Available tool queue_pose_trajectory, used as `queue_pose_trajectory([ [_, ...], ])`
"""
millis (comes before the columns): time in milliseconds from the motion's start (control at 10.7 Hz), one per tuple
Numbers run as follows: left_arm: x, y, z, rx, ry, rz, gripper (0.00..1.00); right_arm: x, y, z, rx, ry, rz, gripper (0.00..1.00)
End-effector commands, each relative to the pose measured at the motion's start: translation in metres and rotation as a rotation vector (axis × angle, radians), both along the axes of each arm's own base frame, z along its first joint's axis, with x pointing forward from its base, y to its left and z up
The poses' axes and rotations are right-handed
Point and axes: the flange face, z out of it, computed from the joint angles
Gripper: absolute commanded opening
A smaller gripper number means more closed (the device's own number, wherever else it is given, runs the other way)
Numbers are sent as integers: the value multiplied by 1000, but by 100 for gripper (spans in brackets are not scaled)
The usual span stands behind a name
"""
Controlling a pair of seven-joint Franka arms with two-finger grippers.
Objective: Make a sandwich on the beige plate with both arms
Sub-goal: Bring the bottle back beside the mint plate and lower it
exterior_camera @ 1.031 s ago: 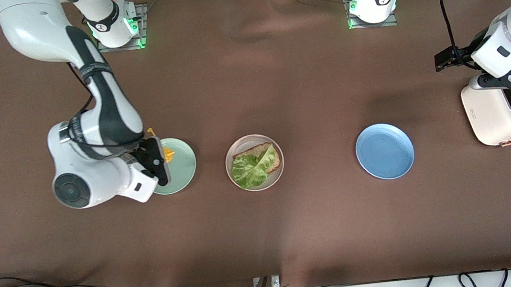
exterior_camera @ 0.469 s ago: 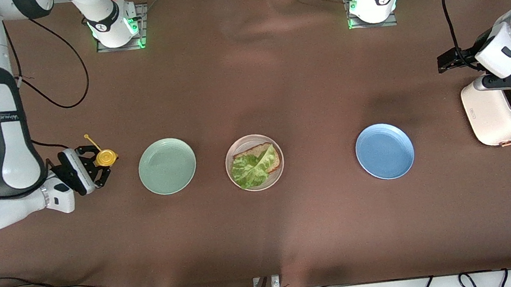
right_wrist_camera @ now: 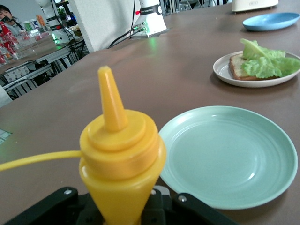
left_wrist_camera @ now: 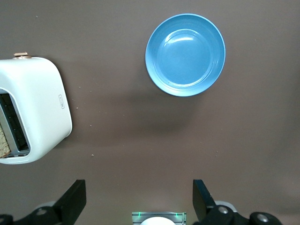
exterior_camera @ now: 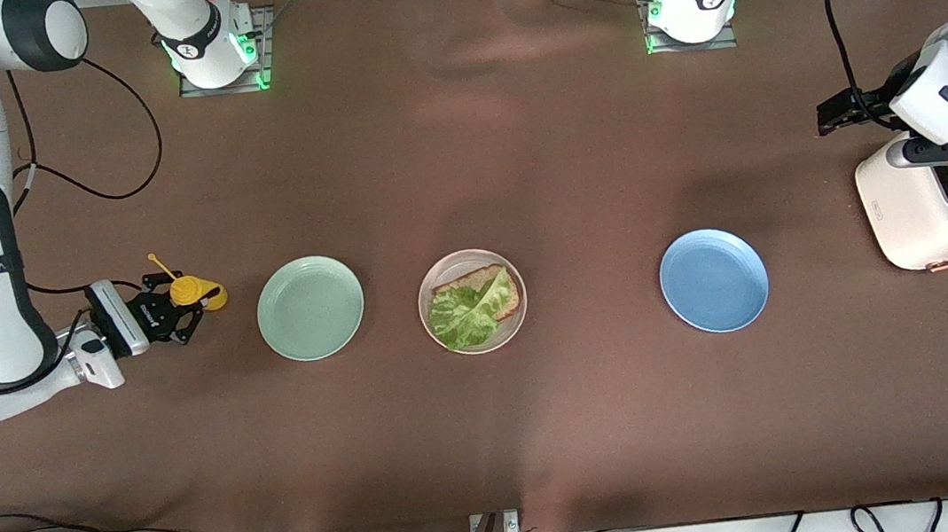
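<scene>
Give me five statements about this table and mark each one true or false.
1. The right gripper is shut on the yellow squeeze bottle. True.
2. The beige plate holds two bread slices. False: one bread slice shows, with a lettuce leaf on it.
3. The mint-green plate holds lettuce. False: nothing lies on it.
4. A bread slice sits in the toaster. True.
5. The left gripper is shut on the blue plate. False: it is open over the toaster.
</scene>
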Motion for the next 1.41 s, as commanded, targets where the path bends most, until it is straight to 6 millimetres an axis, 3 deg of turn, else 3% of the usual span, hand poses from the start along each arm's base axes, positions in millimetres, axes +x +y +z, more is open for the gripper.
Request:
queue_pose_trajectory([
  [0,-5,7,6,34,-5,-7,100,-2,3,-12,84,-53,18,0],
  [469,-4,21,5,33,-3,19,100,7,7,-21,80,-147,19,2],
  [562,-4,22,4,32,-2,20,100,8,8,-21,81,-153,10,21],
  [656,-4,22,4,32,-2,22,100,11,9,-20,85,-161,-12,99],
  [938,-4,23,3,32,-2,23,100,10,2,-21,79,-164,-13,100],
  [1312,-4,24,0,31,7,23,100,5,-52,-24,-4,-206,-29,100],
])
